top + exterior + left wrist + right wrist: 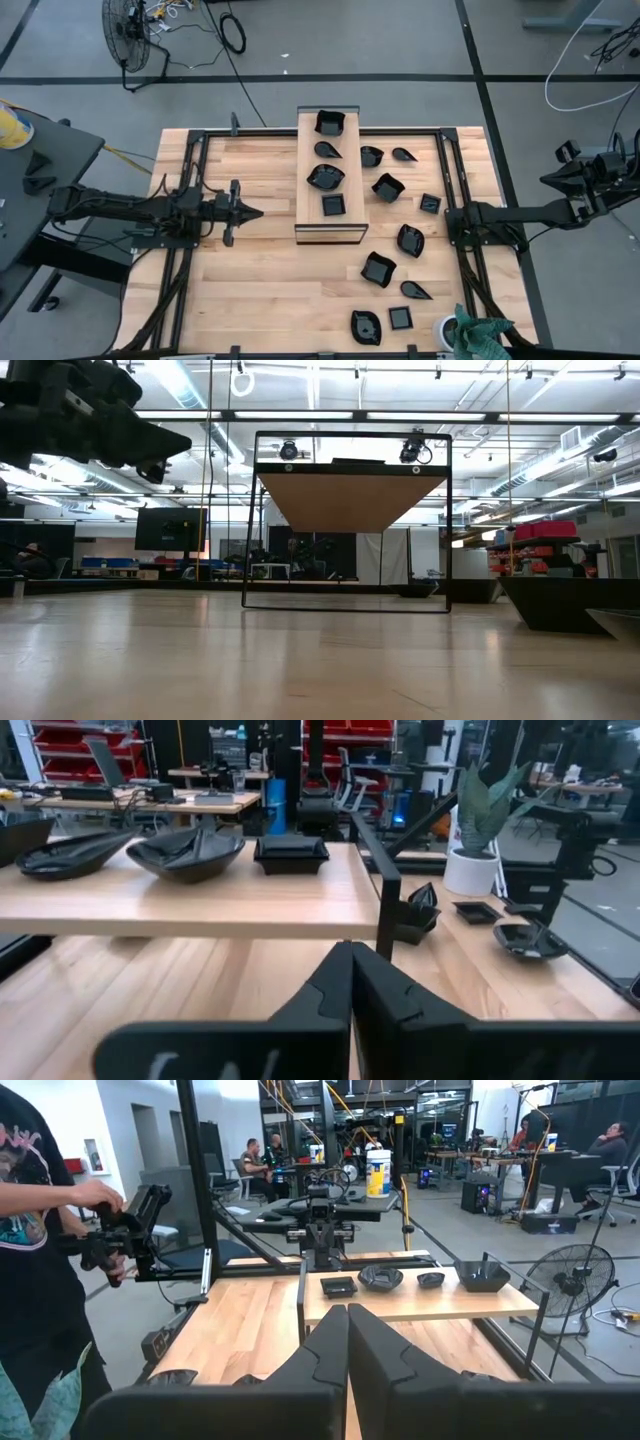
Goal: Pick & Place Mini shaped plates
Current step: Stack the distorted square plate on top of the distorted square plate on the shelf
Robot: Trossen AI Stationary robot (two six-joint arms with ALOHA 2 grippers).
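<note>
Several mini shaped plates, glossy and black, are in sight. A deep square one (330, 122), a leaf one (326, 149), a wavy one (325, 177) and a flat square one (333, 205) stand on the raised wooden board (310, 190). More lie on the table to its right, such as a wavy dish (387, 187) and a square dish (378, 269). My left gripper (257, 212) hovers left of the board, shut and empty, its fingers (330, 990) pressed together. My right gripper (449, 214) is shut and empty at the right, beyond the loose plates.
A potted plant (478, 335) in a white pot (470, 870) stands at the table's front right corner. A black frame (445, 170) borders the work area. A person (35, 1250) stands beside the table holding a device. The board's stand (350, 495) rises mid-table.
</note>
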